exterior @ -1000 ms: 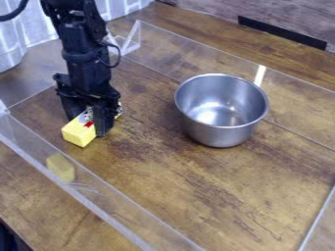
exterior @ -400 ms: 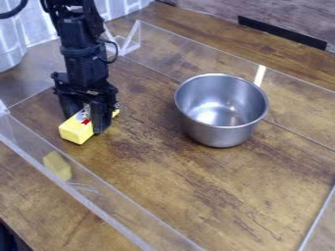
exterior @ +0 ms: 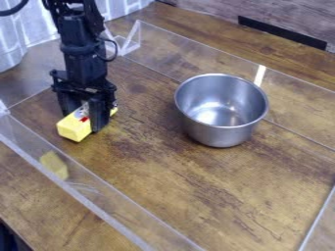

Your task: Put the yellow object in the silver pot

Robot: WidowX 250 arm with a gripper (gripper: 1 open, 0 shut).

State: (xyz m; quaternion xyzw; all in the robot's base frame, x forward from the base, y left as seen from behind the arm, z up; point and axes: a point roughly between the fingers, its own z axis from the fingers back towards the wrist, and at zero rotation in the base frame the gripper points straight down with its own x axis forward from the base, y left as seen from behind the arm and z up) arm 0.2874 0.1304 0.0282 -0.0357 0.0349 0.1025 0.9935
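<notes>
A dark brown, worn wooden tabletop [exterior: 197,186] with visible grain fills the view. A low, transparent plastic barrier [exterior: 92,201] fences a section of it, its near edge running from 9 o'clock toward 6 o'clock. Light glints off the barrier near 1 o'clock. A grey slatted panel [exterior: 23,39] stands at 10 o'clock. A dark edge crosses 12 o'clock.
</notes>
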